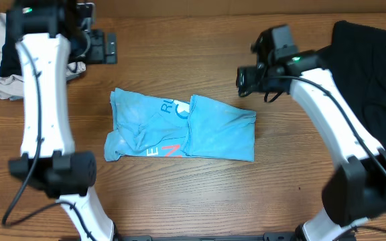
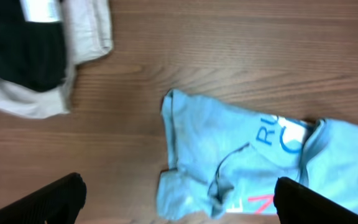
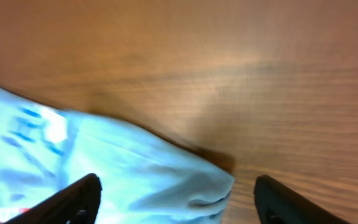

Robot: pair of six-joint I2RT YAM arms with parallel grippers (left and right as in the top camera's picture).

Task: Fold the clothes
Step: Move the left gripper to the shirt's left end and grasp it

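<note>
Overhead, your light blue T-shirt (image 1: 183, 127) lies partly folded on the table (image 1: 179, 194). Right gripper (image 3: 176, 199) hangs wide apart over its corner, left gripper (image 2: 178, 198) spread wide too, both empty.

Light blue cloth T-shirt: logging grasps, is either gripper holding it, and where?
Nothing is held: left gripper and right gripper stand open, neither closed on the light blue cloth T-shirt.

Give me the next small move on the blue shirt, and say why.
Probably bring the left gripper down to the rumpled left side of the blue shirt and fold it inward. The right side already lies folded over, the left is bunched, and both grippers are open and empty. The right gripper hangs near the top right corner.
</note>
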